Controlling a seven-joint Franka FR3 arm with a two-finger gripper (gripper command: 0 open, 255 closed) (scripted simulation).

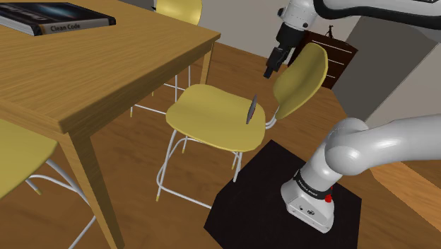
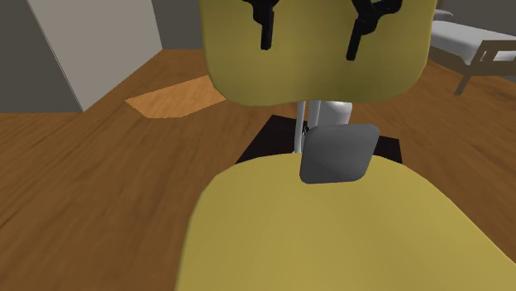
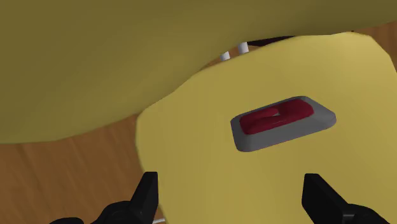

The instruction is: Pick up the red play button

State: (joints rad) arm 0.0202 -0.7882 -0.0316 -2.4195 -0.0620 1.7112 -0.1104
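Wrist view shows the claw (image 3: 232, 183) wide open and empty, apart from the red button (image 3: 277, 119) in its grey base on the yellow chair (image 3: 191, 146).

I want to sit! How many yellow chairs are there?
3 chairs: one below the gripper, holding the button; one behind the table; one at the shoulder view's lower left. Others may be hidden.

Table (image 1: 92, 78) & floor (image 1: 138, 159) wood-grain; chair seat (image 1: 212, 120) smooth, matt; arm (image 1: 396, 141) glossy.
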